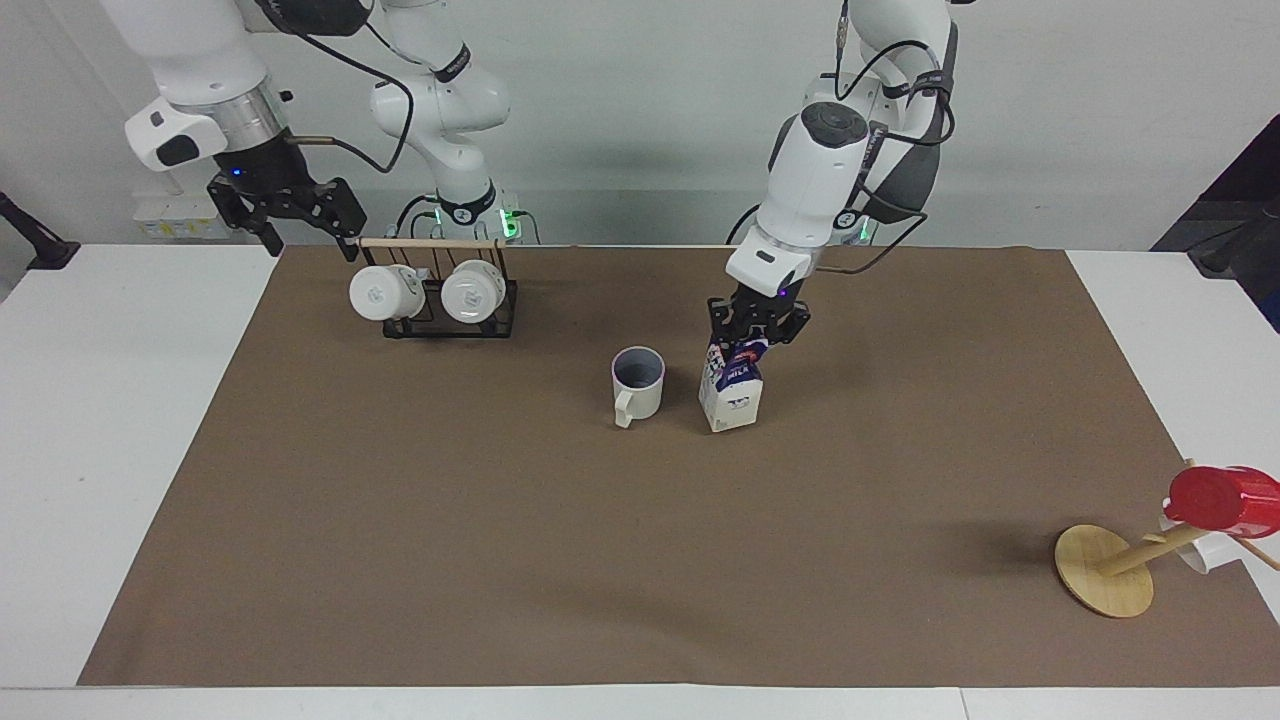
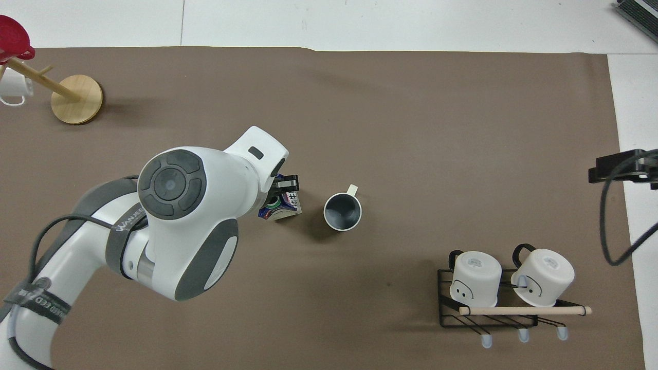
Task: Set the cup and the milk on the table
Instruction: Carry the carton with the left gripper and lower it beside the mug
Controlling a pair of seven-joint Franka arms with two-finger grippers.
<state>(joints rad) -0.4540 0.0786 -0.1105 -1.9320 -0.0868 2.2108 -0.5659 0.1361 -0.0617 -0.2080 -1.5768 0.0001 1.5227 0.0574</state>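
The cream-white cup (image 1: 638,383) stands upright on the brown sheet (image 1: 640,560) of the white table (image 1: 100,400), handle pointing away from the robots; it also shows in the overhead view (image 2: 342,211). The blue-and-white milk (image 1: 731,392) is tilted right beside the cup, toward the left arm's end, a small gap between them; its base is at or just above the sheet. My left gripper (image 1: 755,335) is shut on the milk's top (image 2: 282,205). My right gripper (image 1: 285,215) is open and empty, raised near the sheet's side edge, beyond the mug rack.
A black wire rack (image 1: 450,322) with two glossy white mugs (image 1: 378,292) (image 1: 472,291) stands near the robots at the right arm's end. A wooden mug stand (image 1: 1105,570) with a red cup (image 1: 1220,497) is at the corner farthest from the robots, at the left arm's end.
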